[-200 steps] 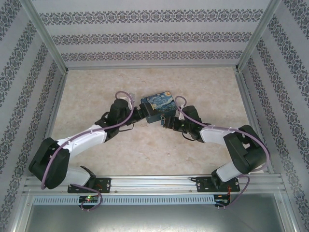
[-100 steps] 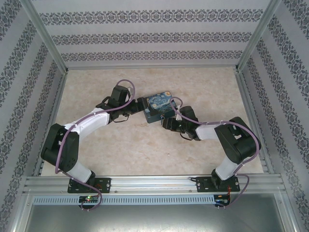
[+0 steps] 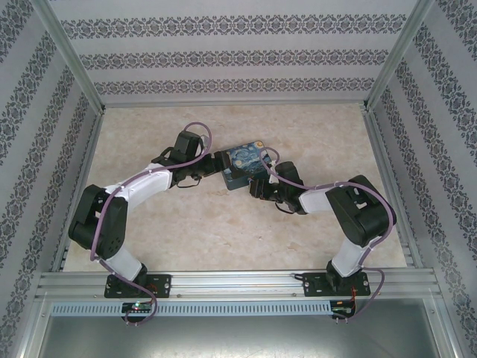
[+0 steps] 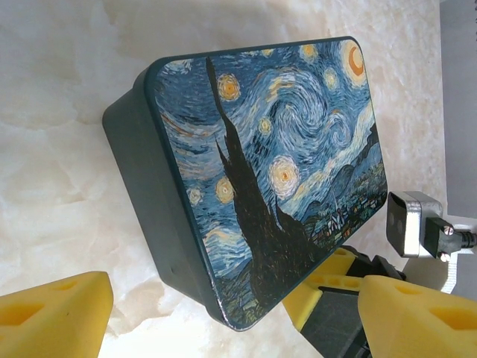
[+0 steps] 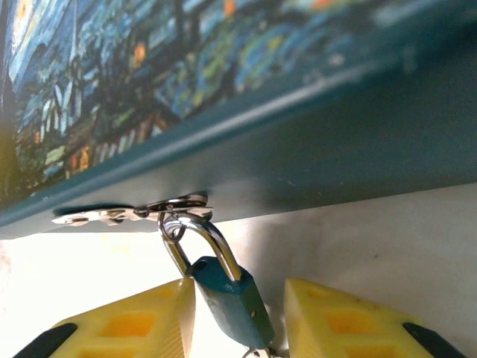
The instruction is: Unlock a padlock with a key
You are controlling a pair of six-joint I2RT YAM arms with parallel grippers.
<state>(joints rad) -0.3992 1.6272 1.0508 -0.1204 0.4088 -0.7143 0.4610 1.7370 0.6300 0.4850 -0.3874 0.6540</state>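
The small teal padlock [image 5: 227,298] with silvery shackle hangs from the metal hasp [image 5: 160,210] of the Starry-Night-printed rectangular box [image 5: 313,142] on the marbled tabletop [image 5: 387,239]. The right pincer [image 5: 240,302] brackets it, part-spread, not yet pinching; the left pincer [image 4: 237,313] stands spread wide at the box's corner. Judged step: steadying the padlock; next needs a firm pinch, then the key.

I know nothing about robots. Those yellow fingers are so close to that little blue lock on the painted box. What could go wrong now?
Two likely risks. The padlock hangs loose and tilted from the hasp on the box, between the right gripper's fingers; on closing, they might push it aside or twist it. The left gripper is open by the box, not clamping it, so a tug on the padlock could drag the box.
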